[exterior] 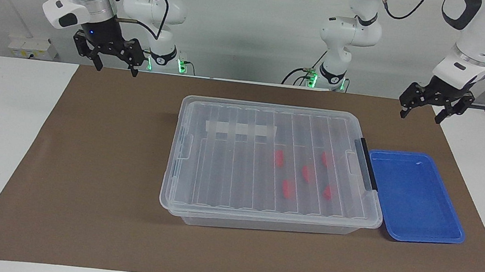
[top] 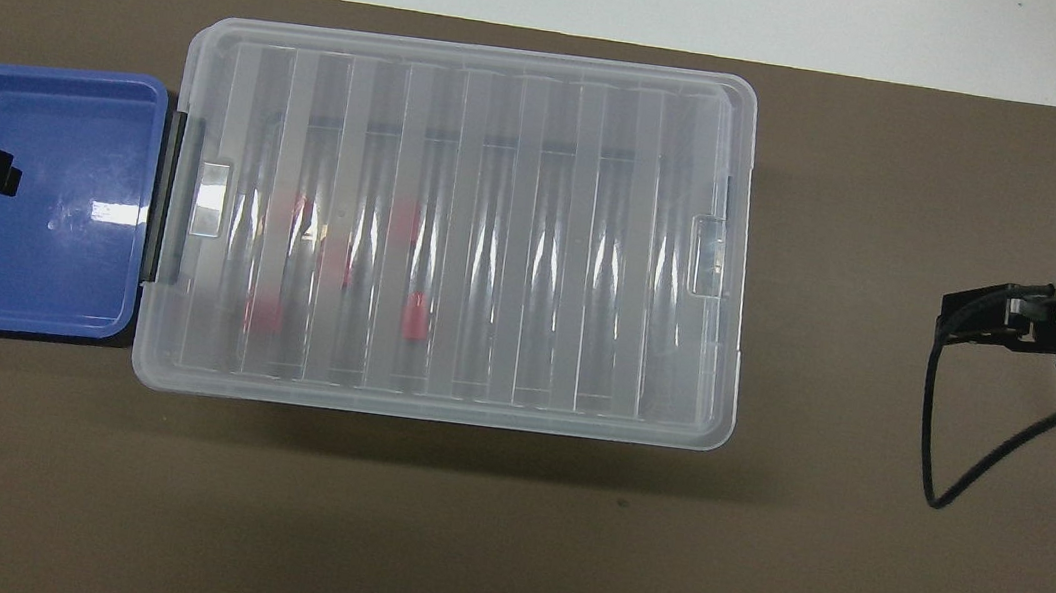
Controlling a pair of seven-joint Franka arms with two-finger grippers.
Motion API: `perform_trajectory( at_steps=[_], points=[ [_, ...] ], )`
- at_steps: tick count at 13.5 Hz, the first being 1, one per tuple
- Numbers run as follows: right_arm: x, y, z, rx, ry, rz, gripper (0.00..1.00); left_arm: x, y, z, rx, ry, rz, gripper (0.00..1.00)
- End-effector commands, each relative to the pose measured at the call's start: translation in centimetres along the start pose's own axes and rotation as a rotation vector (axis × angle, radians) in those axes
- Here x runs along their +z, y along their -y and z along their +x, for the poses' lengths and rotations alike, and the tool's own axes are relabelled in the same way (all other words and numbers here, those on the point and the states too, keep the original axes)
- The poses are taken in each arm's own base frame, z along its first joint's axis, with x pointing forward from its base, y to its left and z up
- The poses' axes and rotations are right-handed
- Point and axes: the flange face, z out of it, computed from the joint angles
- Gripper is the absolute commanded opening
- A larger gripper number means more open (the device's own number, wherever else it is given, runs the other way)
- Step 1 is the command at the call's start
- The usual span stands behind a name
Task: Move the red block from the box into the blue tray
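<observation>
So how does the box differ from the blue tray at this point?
The box is clear plastic, while the blue tray is opaque.
The box is large and deep; the blue tray is much smaller and shallow.
The box is shut under a ribbed lid, with red blocks showing through; the blue tray is open-topped and holds nothing.
Both are rectangular and sit side by side on the brown mat.

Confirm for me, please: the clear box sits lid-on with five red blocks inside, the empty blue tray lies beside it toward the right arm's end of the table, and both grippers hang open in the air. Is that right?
Not quite. The blue tray lies toward the left arm's end, as the facing view shows. Otherwise yes: the box is lidded, the red blocks are inside, and the left gripper and right gripper hang open.
</observation>
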Motion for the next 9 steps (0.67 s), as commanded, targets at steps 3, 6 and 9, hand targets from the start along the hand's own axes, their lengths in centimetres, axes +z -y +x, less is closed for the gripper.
perform_trajectory(
  at_steps=[3, 6, 9],
  points=[
    [0.1, -0.3, -0.5, 0.025, -0.01, 0.02, 1.0, -0.3, 0.1, -0.8, -0.012, 0.0, -0.014, 1.0],
    [0.6, -0.4, -0.9, 0.028, 0.002, 0.016, 1.0, -0.3, 0.1, -0.8, -0.014, 0.0, -0.014, 1.0],
    [1.7, 0.3, -0.3, 0.027, -0.043, 0.025, 1.0, -0.3, 0.1, -0.8, -0.014, 0.0, -0.014, 1.0]
  ],
)
